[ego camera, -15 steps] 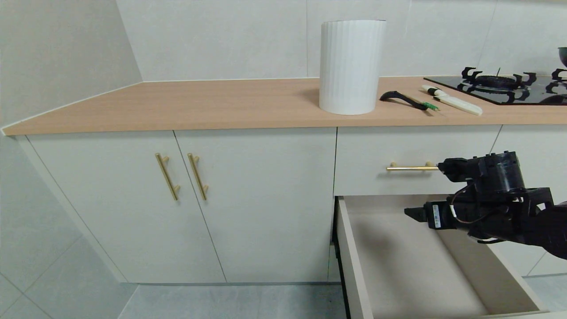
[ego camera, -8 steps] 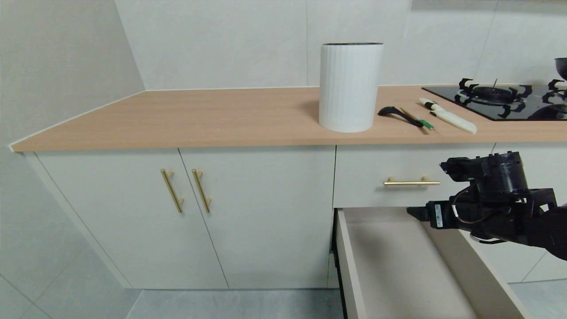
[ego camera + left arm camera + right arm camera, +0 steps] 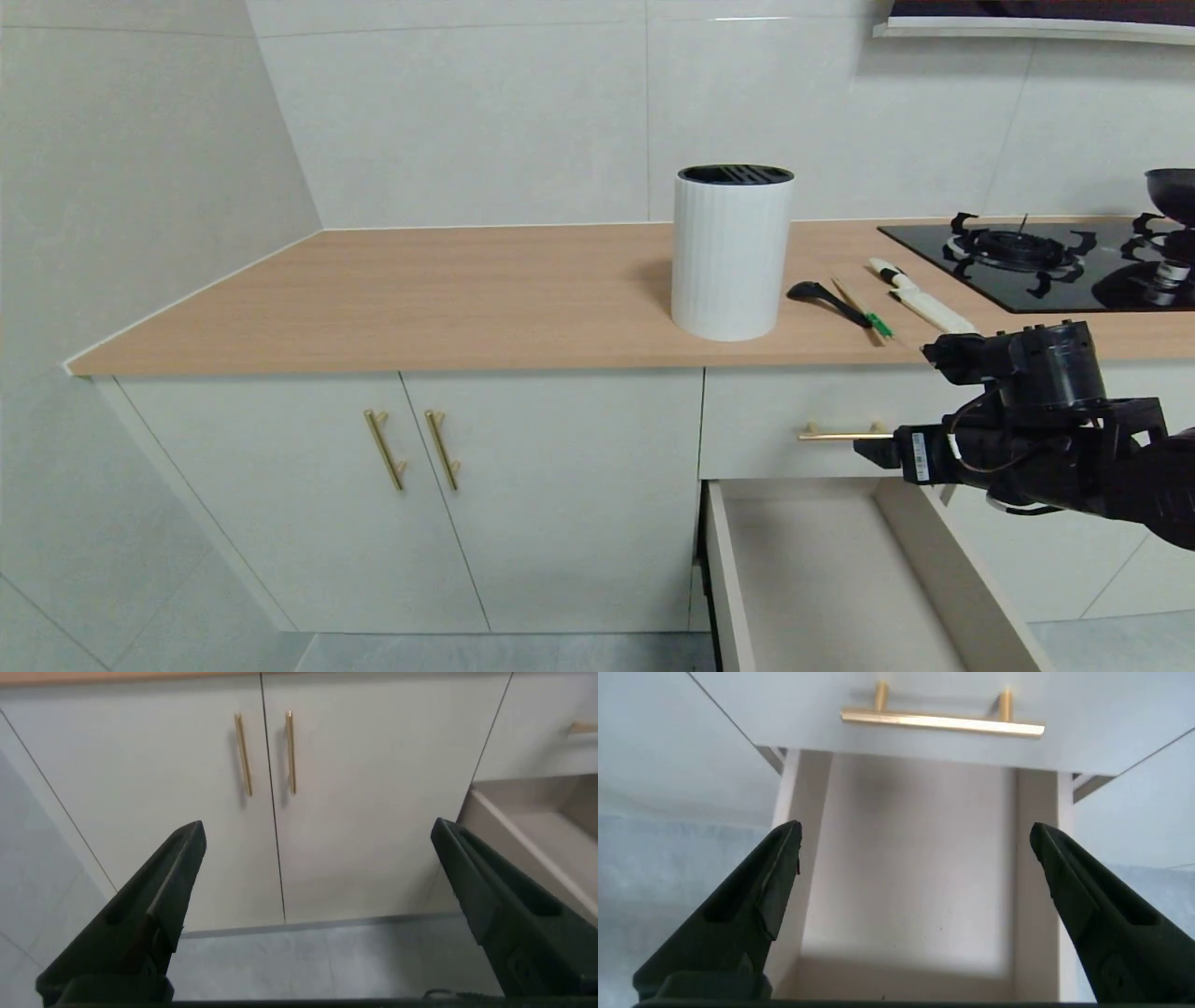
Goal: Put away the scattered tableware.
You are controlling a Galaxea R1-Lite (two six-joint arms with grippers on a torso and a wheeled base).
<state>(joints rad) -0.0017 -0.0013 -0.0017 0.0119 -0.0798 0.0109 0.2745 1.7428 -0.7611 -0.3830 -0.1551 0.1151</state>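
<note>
The tableware is up on the wooden countertop (image 3: 420, 289), not yet touched. A black ladle (image 3: 826, 301), a pair of thin sticks with a green end (image 3: 864, 313) and a white-handled knife (image 3: 920, 303) lie loose just right of the tall white holder (image 3: 730, 254). The holder stands upright with its slotted black top facing up, which looks made for dropping blades and handles in. Below them the lower drawer (image 3: 803, 569) is pulled well out toward us, its floor bare, so it seems to be a second place for the pieces to go. Above it the upper drawer is closed, its brass handle (image 3: 840, 434) sitting just behind the right gripper (image 3: 893, 401). That gripper hangs in front of the cabinet, over the far end of the open drawer (image 3: 915, 877) and below the counter edge, with its jaws spread wide and nothing between them. My guess is it's ready to rise toward the ladle. The left gripper (image 3: 318, 915) sits low, also with its jaws wide apart and holding nothing, facing the double cabinet doors (image 3: 266, 793) and the floor, well away from the tableware.
</note>
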